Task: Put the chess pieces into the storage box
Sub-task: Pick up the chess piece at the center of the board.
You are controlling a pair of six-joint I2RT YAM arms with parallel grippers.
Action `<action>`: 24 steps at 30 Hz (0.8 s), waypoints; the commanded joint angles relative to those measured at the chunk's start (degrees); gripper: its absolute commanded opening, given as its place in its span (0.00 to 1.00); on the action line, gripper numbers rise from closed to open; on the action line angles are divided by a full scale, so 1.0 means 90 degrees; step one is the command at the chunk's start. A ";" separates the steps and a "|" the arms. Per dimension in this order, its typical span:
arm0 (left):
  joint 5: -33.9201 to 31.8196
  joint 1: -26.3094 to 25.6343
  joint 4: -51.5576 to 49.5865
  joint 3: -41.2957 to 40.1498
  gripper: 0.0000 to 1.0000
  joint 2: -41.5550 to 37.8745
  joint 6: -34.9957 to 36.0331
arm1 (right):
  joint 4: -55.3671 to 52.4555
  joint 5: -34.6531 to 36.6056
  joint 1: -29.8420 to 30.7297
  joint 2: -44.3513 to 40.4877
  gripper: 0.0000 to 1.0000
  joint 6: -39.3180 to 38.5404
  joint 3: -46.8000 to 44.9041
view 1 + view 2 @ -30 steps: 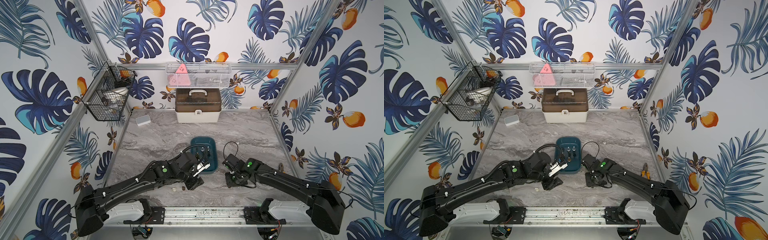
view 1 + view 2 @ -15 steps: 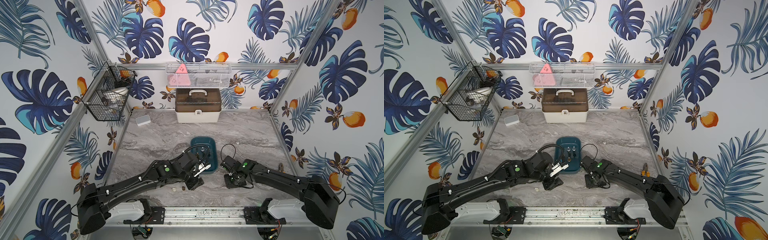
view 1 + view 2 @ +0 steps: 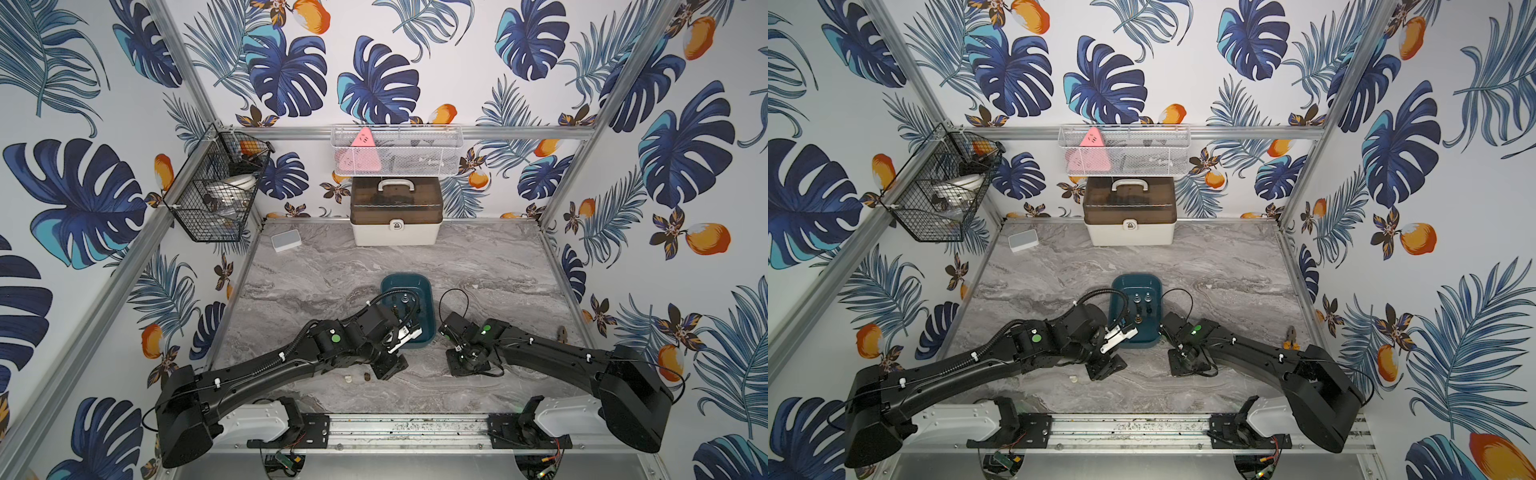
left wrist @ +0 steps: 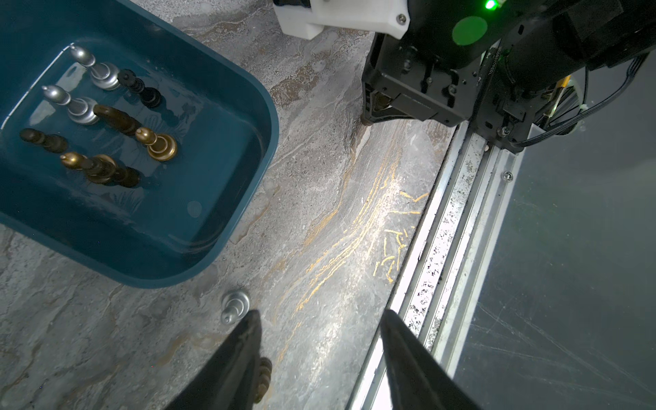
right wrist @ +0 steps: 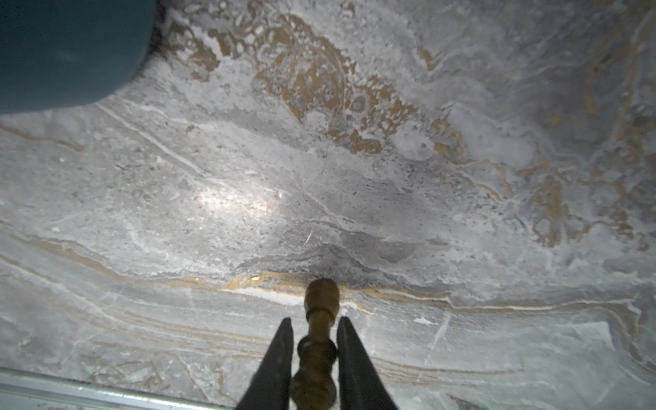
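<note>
Both arms stretch low over the grey worktop (image 3: 332, 266), wrists bent so the jaws point down at it. Beyond and between the two sets of jaws sits the storage box (image 3: 409, 284), with several chess pieces (image 4: 158, 143) standing inside. Over the last second the right jaws have narrowed until they hug a brass piece (image 5: 319, 340) upright between them, so a lift into the box looks next. The left jaws hang half open and empty, a silver piece (image 4: 234, 309) just outside one tip.
</note>
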 commanded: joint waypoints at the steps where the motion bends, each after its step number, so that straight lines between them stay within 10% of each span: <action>1: -0.0032 -0.0004 -0.0030 0.0042 0.58 -0.0019 0.0060 | 0.0037 0.0087 0.0005 0.0035 0.24 0.0014 0.0031; 24: -0.0701 0.0199 0.0007 0.0128 0.57 -0.0264 -0.0084 | -0.1084 0.0717 -0.0047 -0.0160 0.11 -0.0396 0.1932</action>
